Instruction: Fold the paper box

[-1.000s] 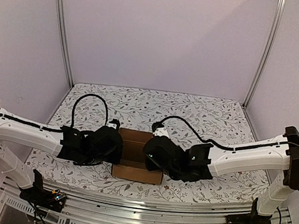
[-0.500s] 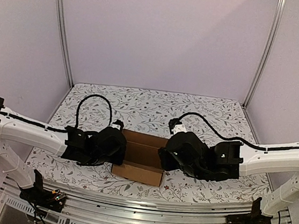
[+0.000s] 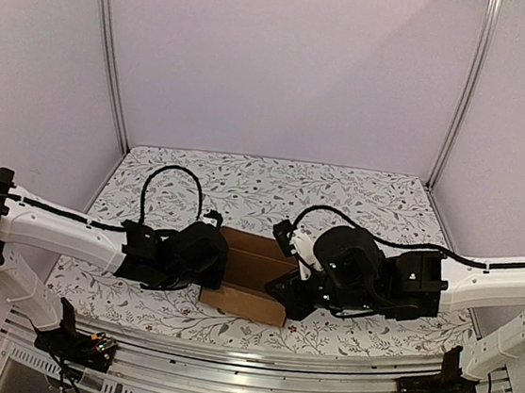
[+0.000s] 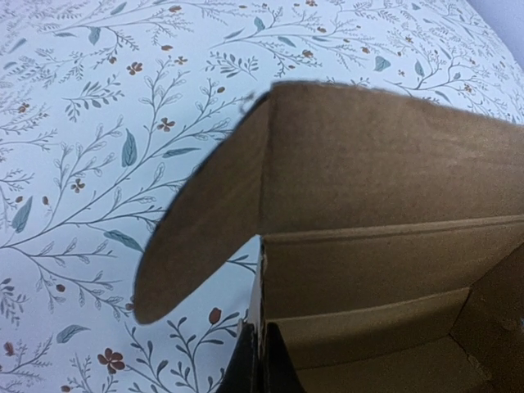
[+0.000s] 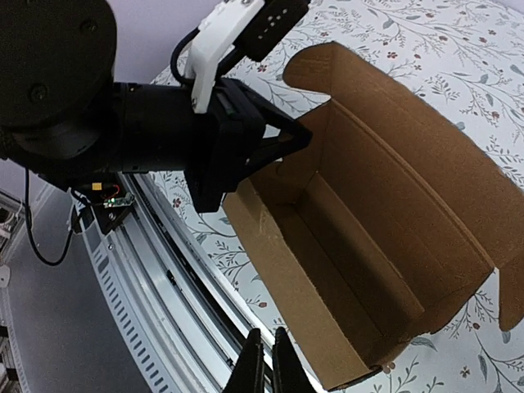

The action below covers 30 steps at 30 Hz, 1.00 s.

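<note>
The paper box (image 3: 241, 300) is plain brown cardboard, standing open-topped on the table between my two arms. Its lid panel (image 4: 385, 155) stands up at the back, and a rounded side flap (image 4: 201, 225) hangs out at the left end. My left gripper (image 4: 262, 364) is shut on the box's left end wall, one finger inside and one outside. My right gripper (image 5: 264, 364) hovers above the table, off the box's near right corner. Its fingers are shut with nothing between them. The right wrist view shows the box's inside (image 5: 352, 237) with nothing in it.
A floral cloth (image 3: 366, 199) covers the table. An aluminium rail (image 5: 155, 278) runs along the near edge. Upright frame posts (image 3: 109, 46) and lilac walls close in the back and sides. Black cables (image 3: 165, 181) loop above both wrists.
My right gripper has pulled away from the box's right end toward the near right and its fingers have closed. The left gripper has held its grip, shifting slightly right.
</note>
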Available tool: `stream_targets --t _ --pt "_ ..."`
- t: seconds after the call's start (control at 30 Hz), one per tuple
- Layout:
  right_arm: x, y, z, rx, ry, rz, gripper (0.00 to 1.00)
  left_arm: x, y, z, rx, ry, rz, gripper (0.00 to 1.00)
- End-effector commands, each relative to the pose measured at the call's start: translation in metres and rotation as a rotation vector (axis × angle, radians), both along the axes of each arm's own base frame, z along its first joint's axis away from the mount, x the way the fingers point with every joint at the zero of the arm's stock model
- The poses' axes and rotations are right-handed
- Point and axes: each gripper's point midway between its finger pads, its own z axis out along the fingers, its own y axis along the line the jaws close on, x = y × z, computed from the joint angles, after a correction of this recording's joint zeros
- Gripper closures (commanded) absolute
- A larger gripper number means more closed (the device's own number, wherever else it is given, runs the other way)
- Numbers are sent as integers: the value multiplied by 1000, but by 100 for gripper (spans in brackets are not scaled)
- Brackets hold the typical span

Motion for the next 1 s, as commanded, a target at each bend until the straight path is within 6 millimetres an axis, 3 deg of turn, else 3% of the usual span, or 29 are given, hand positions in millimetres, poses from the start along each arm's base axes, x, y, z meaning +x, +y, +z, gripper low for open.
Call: stream_targets --t 0.0,0.2,0.43,0.97 --pt "-22 15 -31 -49 66 133 100 -5 -8 -4 8 16 -27 100" --pt "-20 20 -59 -102 98 123 100 -5 -7 -5 14 20 -26 100" --pt "0 11 -90 -151 168 13 100 -5 -7 -5 24 21 -27 100" --pt "25 -10 -129 -189 324 -127 100 -6 -15 -10 50 36 -69 100"
